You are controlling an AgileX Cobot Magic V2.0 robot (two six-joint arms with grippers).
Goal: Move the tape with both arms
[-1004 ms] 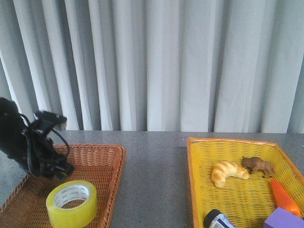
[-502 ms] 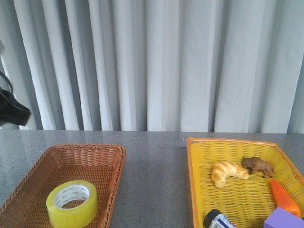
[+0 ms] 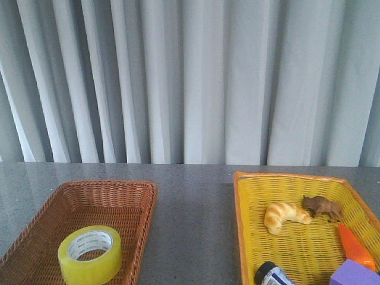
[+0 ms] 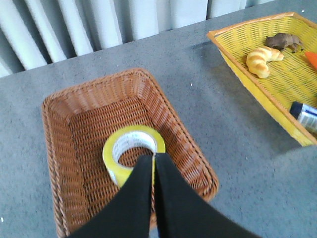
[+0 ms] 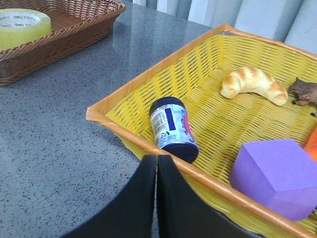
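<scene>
A grey curtain (image 3: 196, 83) hangs behind the grey speckled desk (image 3: 190, 225). On the desk stand a brown wicker basket (image 4: 64, 129) and a yellow basket (image 5: 148, 99). Both claws have their fingers pressed together and hold nothing. The left claw (image 4: 152, 163) is drawn back, high up and short of the brown basket, and the tape (image 4: 132, 151) lies flat on the basket floor ahead of its tips and well below them. The right claw (image 5: 157, 163) hovers at the near rim of the yellow basket, just beside a small jar (image 5: 172, 130). The tape looks light and stiff, but its smooth side may be slippery. I think the best hold is across the wall, one finger inside the white core.
</scene>
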